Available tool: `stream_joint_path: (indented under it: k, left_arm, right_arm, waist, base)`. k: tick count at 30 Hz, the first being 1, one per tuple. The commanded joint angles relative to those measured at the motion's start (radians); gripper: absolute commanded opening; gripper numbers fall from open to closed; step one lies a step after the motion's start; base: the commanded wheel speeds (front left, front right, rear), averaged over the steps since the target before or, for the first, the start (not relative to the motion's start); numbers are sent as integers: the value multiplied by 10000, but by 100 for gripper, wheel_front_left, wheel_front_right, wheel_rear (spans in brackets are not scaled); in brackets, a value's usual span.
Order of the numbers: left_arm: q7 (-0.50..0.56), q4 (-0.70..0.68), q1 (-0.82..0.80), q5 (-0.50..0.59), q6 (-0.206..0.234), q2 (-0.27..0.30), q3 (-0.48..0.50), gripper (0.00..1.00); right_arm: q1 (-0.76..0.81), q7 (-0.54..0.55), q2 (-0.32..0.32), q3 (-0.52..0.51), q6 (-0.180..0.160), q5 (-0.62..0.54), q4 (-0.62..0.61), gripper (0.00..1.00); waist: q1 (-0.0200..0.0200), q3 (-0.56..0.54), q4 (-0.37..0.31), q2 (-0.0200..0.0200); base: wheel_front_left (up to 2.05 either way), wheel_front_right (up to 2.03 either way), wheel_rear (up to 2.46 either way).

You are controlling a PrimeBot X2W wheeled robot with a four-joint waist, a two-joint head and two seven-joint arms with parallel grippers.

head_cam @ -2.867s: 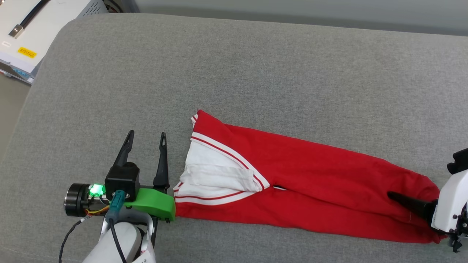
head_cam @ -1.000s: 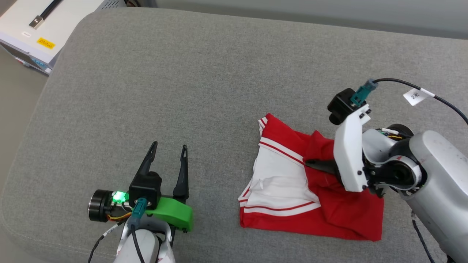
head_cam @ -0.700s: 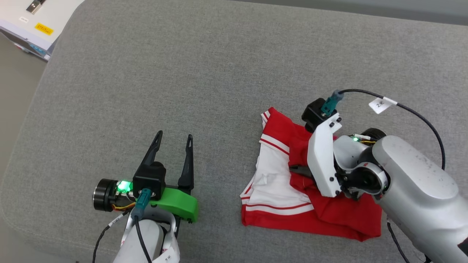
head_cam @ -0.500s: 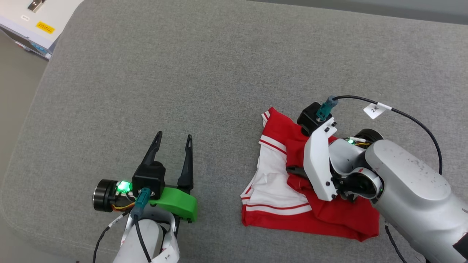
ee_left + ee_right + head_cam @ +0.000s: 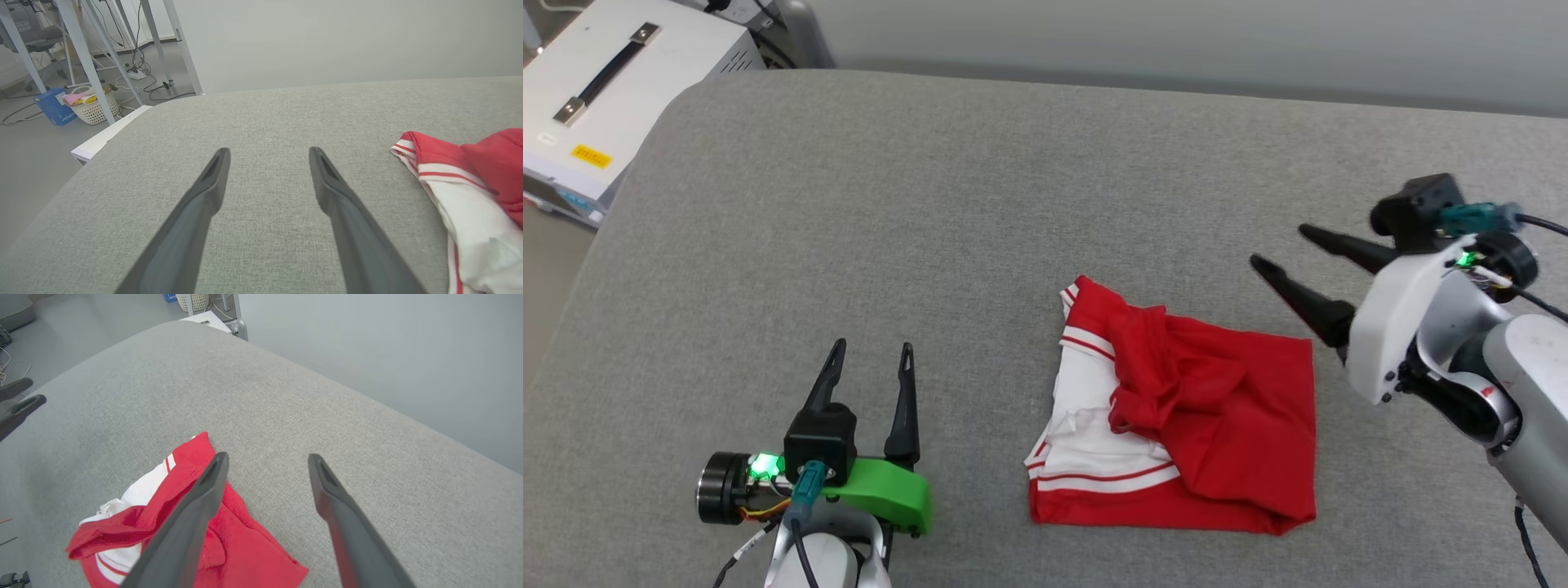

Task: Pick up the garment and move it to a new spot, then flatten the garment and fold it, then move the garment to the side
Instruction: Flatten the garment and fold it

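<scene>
The garment (image 5: 1217, 425) lies folded over on itself into a rough square on the grey cushion (image 5: 980, 204), red cloth on top, a white sleeve with red stripes showing at its left. It also shows in the left wrist view (image 5: 470, 192) and right wrist view (image 5: 229, 535). My right gripper (image 5: 1278, 245) is open and empty, raised above and to the right of the garment's upper right corner, fingers pointing left. My left gripper (image 5: 870, 355) is held open and empty above the cushion, to the left of the garment and apart from it.
A white equipment box (image 5: 596, 106) with a black handle stands off the cushion's far left corner. The cushion's left edge drops to the floor. In the left wrist view, metal table legs (image 5: 81, 49), a basket (image 5: 92, 108) and cables sit on the floor beyond.
My right gripper has lifted off the red cloth and drawn back up and to the right. The garment now lies folded in half. The head camera has shifted.
</scene>
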Motion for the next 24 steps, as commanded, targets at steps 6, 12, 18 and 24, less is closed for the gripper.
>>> stream_joint_path:
  k: [6,12,18,24]
  left_arm:
    - [-57,-312,554,57,144,110,273,100]
    - [-57,-607,975,60,186,165,422,100]
    - [-57,-799,1328,87,158,215,433,100]
    - [-57,-933,1619,95,139,208,375,100]
  right_arm:
    - [1541,-2781,796,-2431,-9,-2433,387,100]
    - [3031,-4193,2054,-4555,-9,-4062,224,100]
    - [4463,-4739,3139,-5935,-9,-4973,-465,100]
    - [5820,-4847,3880,-6531,-9,-5540,-1187,100]
  waist:
    - [0,-792,-921,0]
    - [0,-1113,-1328,0]
    - [0,-1427,-1525,0]
    - [0,-1634,-1572,0]
  base:
    - [0,0,0]
    - [0,0,0]
    - [0,0,0]
    - [0,0,0]
